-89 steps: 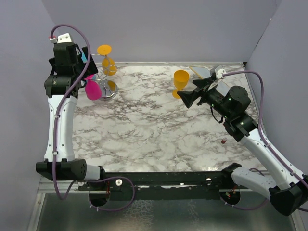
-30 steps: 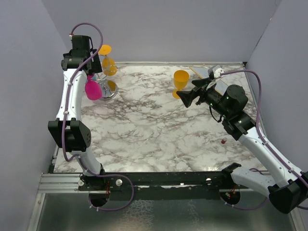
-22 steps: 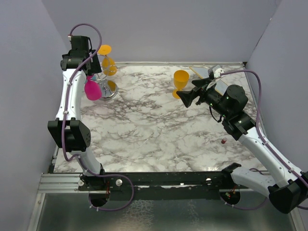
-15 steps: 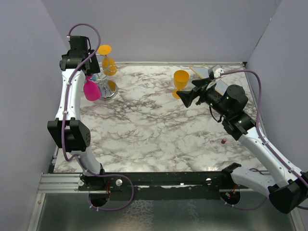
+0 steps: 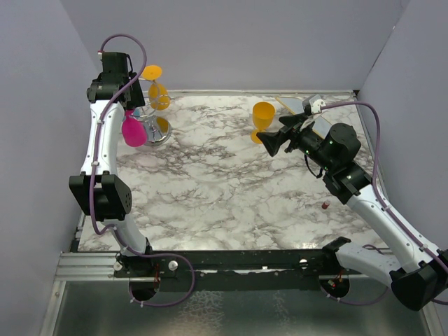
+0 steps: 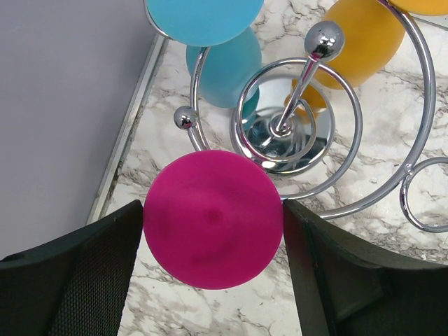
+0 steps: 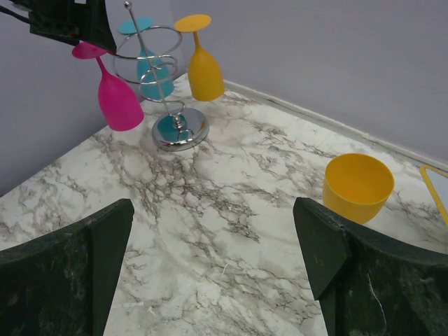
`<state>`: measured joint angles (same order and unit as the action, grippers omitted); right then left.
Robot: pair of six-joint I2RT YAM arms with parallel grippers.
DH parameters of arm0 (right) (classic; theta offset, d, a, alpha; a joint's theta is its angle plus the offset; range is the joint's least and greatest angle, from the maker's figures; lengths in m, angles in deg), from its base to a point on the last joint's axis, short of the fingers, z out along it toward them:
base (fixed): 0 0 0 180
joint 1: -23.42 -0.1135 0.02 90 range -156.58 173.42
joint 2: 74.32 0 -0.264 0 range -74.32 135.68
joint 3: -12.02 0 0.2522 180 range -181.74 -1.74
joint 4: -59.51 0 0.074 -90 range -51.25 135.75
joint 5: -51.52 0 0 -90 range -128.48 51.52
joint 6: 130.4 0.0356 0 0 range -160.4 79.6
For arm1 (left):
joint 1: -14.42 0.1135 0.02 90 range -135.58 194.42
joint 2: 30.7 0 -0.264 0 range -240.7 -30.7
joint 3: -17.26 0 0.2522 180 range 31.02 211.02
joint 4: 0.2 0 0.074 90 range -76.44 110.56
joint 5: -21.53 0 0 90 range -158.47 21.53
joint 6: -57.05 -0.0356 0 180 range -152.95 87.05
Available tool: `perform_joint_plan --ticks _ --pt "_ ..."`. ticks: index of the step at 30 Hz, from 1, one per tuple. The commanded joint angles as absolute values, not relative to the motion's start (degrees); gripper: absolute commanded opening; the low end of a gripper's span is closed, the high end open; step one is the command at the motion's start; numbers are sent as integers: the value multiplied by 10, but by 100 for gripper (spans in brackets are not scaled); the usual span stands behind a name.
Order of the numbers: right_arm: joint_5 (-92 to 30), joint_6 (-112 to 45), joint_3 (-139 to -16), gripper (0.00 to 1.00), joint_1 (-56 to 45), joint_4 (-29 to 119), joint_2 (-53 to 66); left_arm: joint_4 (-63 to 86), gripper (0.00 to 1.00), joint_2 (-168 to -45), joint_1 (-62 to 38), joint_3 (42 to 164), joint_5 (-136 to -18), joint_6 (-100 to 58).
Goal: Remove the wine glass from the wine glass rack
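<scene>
The wine glass rack [image 6: 348, 112] is a silver wire stand at the table's far left corner, its shiny round base [image 5: 160, 131] on the marble. A pink wine glass [image 6: 212, 218] hangs upside down from a hoop, its bowl [image 5: 133, 131] below. My left gripper [image 6: 212, 213] points down over it; both fingers touch the rim of the glass's round foot, one on each side. My right gripper [image 7: 213, 234] hovers open and empty over the table's right half, facing the rack [image 7: 180, 129].
An orange glass [image 5: 159, 94] and a teal glass [image 6: 224, 66] also hang on the rack. A yellow cup [image 5: 263, 115] stands upright just beyond the right gripper. A small red object [image 5: 325, 205] lies at the right. Grey walls close in the left, back and right.
The left arm came down and reached over the rack's top. In the last second its fingers closed in on the pink glass's foot. The right arm barely moved.
</scene>
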<state>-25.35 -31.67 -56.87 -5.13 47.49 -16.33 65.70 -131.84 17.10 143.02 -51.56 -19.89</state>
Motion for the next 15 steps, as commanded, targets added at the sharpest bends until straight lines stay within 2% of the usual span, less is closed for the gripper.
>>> perform_joint_plan --ticks 1,15 --pt "-265 -319 -569 99 -56 491 -167 665 73 -1304 175 1449 -527 -194" --pt "-265 -317 -571 99 -56 490 -167 667 70 -1261 175 1454 -507 -193"
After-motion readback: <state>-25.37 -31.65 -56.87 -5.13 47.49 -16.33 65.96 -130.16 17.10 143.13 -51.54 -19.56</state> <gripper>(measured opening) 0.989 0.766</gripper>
